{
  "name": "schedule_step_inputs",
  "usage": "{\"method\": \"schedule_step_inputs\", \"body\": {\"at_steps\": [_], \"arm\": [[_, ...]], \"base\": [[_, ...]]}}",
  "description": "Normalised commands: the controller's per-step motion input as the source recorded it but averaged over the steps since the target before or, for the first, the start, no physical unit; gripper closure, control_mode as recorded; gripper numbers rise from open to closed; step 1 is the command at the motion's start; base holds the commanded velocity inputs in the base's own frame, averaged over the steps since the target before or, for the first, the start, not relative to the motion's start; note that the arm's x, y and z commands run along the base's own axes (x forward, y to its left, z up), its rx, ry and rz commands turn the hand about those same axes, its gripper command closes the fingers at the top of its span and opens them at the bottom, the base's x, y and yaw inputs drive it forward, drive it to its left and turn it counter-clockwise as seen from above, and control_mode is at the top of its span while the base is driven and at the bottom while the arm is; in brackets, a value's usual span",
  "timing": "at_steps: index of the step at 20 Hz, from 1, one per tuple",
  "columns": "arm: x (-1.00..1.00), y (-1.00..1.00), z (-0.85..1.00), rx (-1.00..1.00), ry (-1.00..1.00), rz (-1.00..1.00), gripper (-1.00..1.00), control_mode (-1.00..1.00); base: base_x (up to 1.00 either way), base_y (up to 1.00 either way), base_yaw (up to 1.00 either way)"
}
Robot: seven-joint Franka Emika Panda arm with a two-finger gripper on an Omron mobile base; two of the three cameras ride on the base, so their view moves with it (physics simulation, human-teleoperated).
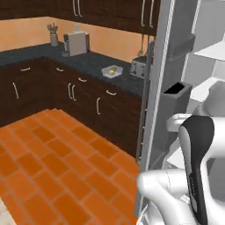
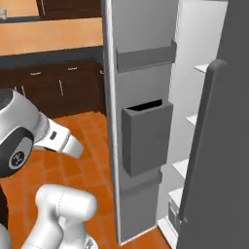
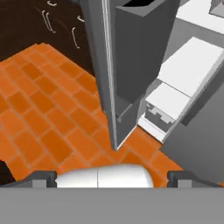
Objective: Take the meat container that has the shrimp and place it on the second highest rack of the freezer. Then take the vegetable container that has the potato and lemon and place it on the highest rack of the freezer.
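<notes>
Looking past my gripper, jaws wide and empty, at the freezer door standing open; a tray holding the lemon sits near the counter's front edge.

The freezer stands at the right end of the surface, its door swung open toward the cabinets, with a door bin on the inner side. Shelves sit inside, behind the door. On the surface, a tray holding the lemon lies left of a toaster; farther left stands a coffee machine, beside a utensil holder.
</notes>
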Motion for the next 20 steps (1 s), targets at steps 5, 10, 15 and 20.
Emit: {"method": "schedule_step_inputs", "body": {"at_steps": [5,10,15,20], "arm": [[0.0,0.0,0.0,0.0,0.0,0.0,-1.0,1.0],[0.0,0.0,0.0,0.0,0.0,0.0,-1.0,1.0],[0.0,0.0,0.0,0.0,0.0,0.0,-1.0,1.0],[0.0,0.0,0.0,0.0,0.0,0.0,-1.0,1.0]], "base": [[-0.17,0.13,0.97],[0.06,0.46,0.61],[0.77,0.49,0.17],[1.0,0.08,0.01]]}}
